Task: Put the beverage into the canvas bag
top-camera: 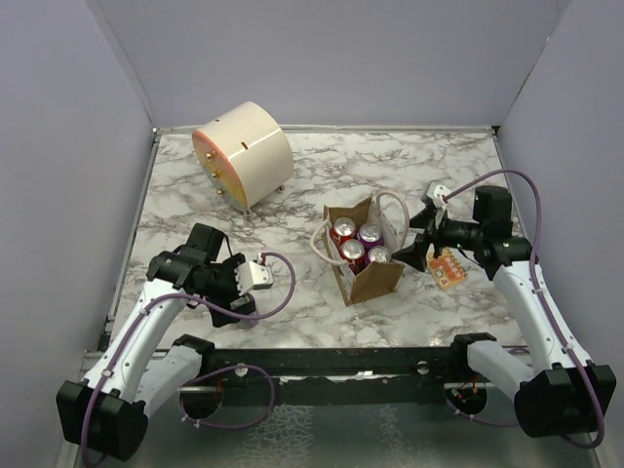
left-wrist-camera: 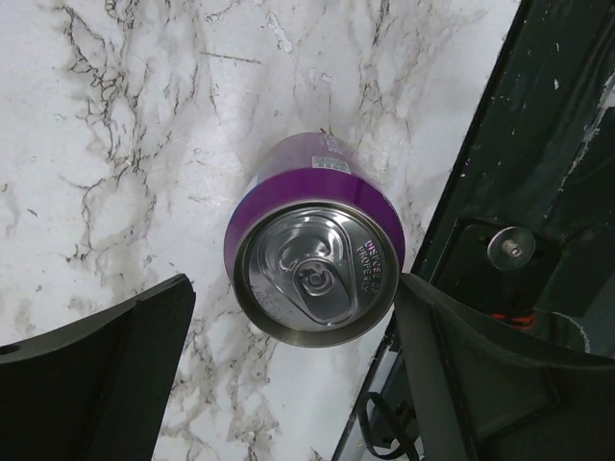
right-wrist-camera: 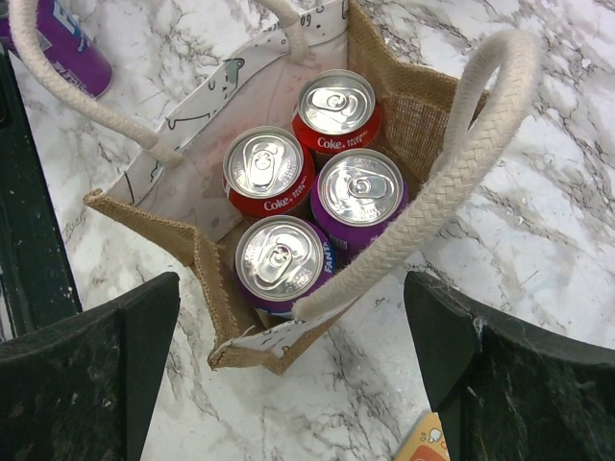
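The tan canvas bag (top-camera: pixel 375 278) with whitish rope handles stands at the table's middle and also shows in the right wrist view (right-wrist-camera: pixel 207 254). It holds two red Coke cans (right-wrist-camera: pixel 267 171) and two purple cans (right-wrist-camera: pixel 360 192). Another purple beverage can (left-wrist-camera: pixel 317 259) stands upright on the marble near the front rail. Its side also shows in the right wrist view (right-wrist-camera: pixel 53 48). My left gripper (left-wrist-camera: pixel 293 288) hangs over it, open, one finger on each side and not touching. In the top view the left gripper (top-camera: pixel 246 283) hides this can. My right gripper (top-camera: pixel 417 234) is open and empty beside the bag's right side (right-wrist-camera: pixel 291 283).
A large cream cylinder (top-camera: pixel 244 151) lies at the back left. A small orange packet (top-camera: pixel 447 266) lies right of the bag, under the right gripper. The black front rail (left-wrist-camera: pixel 538 144) runs close beside the loose can. Walls close the table on three sides.
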### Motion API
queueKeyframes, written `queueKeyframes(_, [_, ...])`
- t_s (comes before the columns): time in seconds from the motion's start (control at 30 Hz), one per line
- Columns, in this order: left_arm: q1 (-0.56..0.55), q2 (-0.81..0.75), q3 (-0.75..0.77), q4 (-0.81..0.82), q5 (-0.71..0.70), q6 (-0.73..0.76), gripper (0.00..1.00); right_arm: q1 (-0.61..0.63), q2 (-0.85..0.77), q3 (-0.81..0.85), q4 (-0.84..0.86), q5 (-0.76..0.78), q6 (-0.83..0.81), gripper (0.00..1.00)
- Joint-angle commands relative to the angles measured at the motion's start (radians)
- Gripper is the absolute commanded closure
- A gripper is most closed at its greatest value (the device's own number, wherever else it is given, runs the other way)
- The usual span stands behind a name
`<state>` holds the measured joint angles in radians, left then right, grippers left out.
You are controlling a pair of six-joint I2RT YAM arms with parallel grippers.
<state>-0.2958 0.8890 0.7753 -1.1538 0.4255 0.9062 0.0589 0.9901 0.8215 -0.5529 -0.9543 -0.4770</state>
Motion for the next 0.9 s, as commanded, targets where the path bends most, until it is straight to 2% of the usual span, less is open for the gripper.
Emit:
queueKeyframes(0.0, [0.004, 0.005, -0.007, 0.058, 0.019, 0.037, 0.14, 0.004, 0.008, -0.003, 0.019, 0.021, -0.008, 0.00])
queueKeyframes(0.27, [0.002, 0.045, -0.020, 0.100, 0.097, 0.066, 0.19, 0.004, 0.021, -0.002, 0.014, 0.033, -0.017, 0.00])
queueKeyframes(0.53, [-0.002, 0.063, -0.016, 0.129, 0.136, 0.081, 0.31, 0.004, 0.016, -0.007, 0.016, 0.046, -0.016, 0.00])
queueKeyframes(0.67, [-0.003, 0.074, -0.012, 0.134, 0.143, 0.084, 0.42, 0.004, 0.015, -0.006, 0.015, 0.048, -0.016, 0.00])
queueKeyframes(0.87, [-0.005, 0.083, 0.054, 0.115, 0.168, 0.082, 0.69, 0.004, 0.012, -0.008, 0.013, 0.040, -0.015, 0.00])
